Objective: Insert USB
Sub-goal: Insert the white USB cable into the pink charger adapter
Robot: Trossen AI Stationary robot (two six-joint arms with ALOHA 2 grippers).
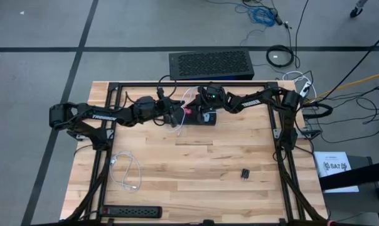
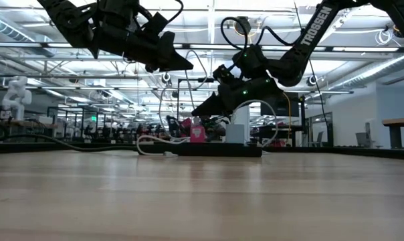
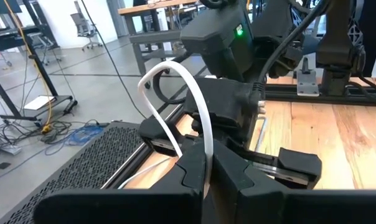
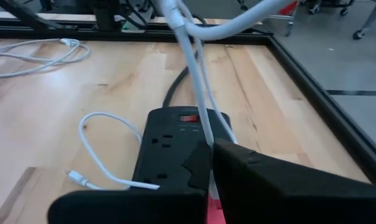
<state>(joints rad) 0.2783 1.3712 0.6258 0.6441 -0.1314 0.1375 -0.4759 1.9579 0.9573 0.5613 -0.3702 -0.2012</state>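
A: Where's the white cable (image 3: 197,106)?

B: At the table's (image 1: 196,169) twelve o'clock edge, looping above the black power strip (image 4: 169,149). Both arms meet there. The left gripper (image 1: 177,117) has its fingers pinched on the cable. The right gripper (image 1: 205,112) sits at about three o'clock of it, over the strip, jaws fully closed with the cable running between them.

A: How will it handle?

B: I'd judge it light and floppy, springy in the loop. It will sag and twist if held far from the end, and the smooth jacket could slip through the pads.

A: So where to grip?

B: On the rigid plug body, just behind the tip, I'd say. The plug itself I can't make out here. A pink block (image 2: 198,134) stands on the strip, possibly the adapter. Another white cable (image 1: 127,169) lies loose at seven o'clock.
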